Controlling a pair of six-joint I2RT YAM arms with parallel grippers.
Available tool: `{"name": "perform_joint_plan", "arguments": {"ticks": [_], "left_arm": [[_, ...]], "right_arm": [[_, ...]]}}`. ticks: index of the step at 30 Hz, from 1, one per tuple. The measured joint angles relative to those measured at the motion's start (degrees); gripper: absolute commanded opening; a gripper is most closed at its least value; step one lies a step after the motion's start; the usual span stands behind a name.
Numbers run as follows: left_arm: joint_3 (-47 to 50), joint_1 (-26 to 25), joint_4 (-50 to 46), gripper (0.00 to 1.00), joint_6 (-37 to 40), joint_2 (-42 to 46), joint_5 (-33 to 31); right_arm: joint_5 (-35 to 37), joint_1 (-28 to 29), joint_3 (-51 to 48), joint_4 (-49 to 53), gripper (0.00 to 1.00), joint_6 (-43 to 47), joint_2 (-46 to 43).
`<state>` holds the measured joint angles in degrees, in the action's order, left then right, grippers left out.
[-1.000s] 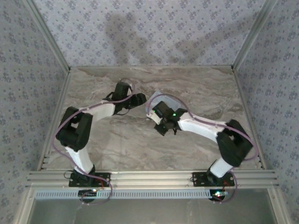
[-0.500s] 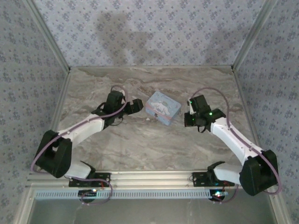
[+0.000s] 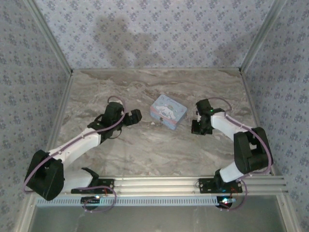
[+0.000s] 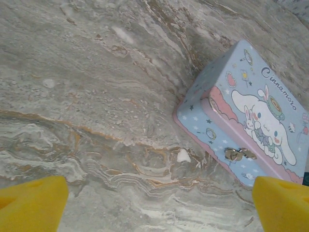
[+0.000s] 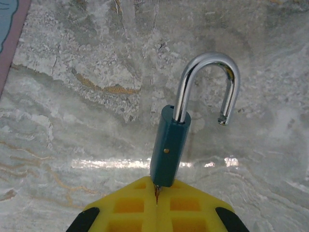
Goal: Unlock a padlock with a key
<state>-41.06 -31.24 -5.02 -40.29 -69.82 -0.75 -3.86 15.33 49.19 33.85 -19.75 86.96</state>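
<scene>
**A:** Two claws to enter. Left claw (image 3: 134, 116) first?

**B:** Item one: left claw, released. Its yellow fingers (image 4: 30, 203) are spread wide, with nothing between them. Ahead of it and off to its right is a tin (image 4: 246, 113), light blue with a white cartoon figure. It lies flat on the marble table (image 3: 145, 154), apart from both fingers.

**A:** Right claw (image 5: 157, 183)?

**B:** Item two: right claw, clenched on a thin brass sliver, by its look the key (image 5: 155, 192). The sliver runs into the bottom of the padlock (image 5: 170, 142). Padlock: small, dark blue-green body, standing straight out from the claw's tips. Hoop (image 5: 208, 79): silver, swung open, one end free on the right of the wrist view.

**A:** And the tin, relative to that claw?

**B:** One corner sits well ahead on its left. From above, the tin lies between the two claws, touching neither.
</scene>
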Motion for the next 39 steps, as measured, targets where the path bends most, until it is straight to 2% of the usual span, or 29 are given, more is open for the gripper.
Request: {"name": "perform_joint_plan", "arguments": {"ticks": [2,10,14,16,17,18,23,27,30,33,39], "left_arm": [[0.26,0.0,-0.57,0.98,0.0,0.52,-0.5],[0.9,0.0,-2.36,0.98,0.26,2.36,-2.32],[0.9,0.11,-3.85,0.98,0.74,3.32,-3.39],[0.87,0.35,-5.2,0.98,1.36,3.93,-4.35],[0.83,0.55,-6.01,0.98,1.77,4.24,-5.01],[0.68,0.96,-7.21,0.98,2.36,4.59,-5.75],[-2.8,5.64,-12.81,0.98,6.95,5.25,-9.62],[-4.37,9.62,-12.04,0.98,15.02,6.62,-15.72],[-2.73,12.31,-7.28,0.98,21.9,7.19,-19.17],[0.52,16.44,-1.62,0.98,26.36,6.23,-21.05],[11.56,22.84,15.96,0.98,31.36,-0.31,-21.27]], "right_arm": [[0.17,0.0,0.61,-0.55,0.02,0.0,1.31],[1.09,0.0,1.99,-1.92,0.27,-0.24,5.18],[1.68,-0.04,2.95,-1.53,0.36,-0.35,4.94],[2.38,-0.11,3.41,-0.76,0.44,-0.33,3.28],[2.93,-0.22,3.65,-0.15,0.91,-0.33,1.77],[3.56,-0.39,3.91,0.42,1.0,-0.59,-0.11],[9.18,-2.51,6.27,1.64,1.0,-0.42,-8.37],[18.73,-4.79,6.45,-1.2,1.0,-0.28,-12.44],[26.25,-5.9,0.79,-11.26,1.0,2.69,-15.72],[32.74,-6.49,-10.56,-26.05,1.0,7.89,-19.04],[35.87,-10.36,-25.77,-48.89,1.0,13.64,-16.87]]}}
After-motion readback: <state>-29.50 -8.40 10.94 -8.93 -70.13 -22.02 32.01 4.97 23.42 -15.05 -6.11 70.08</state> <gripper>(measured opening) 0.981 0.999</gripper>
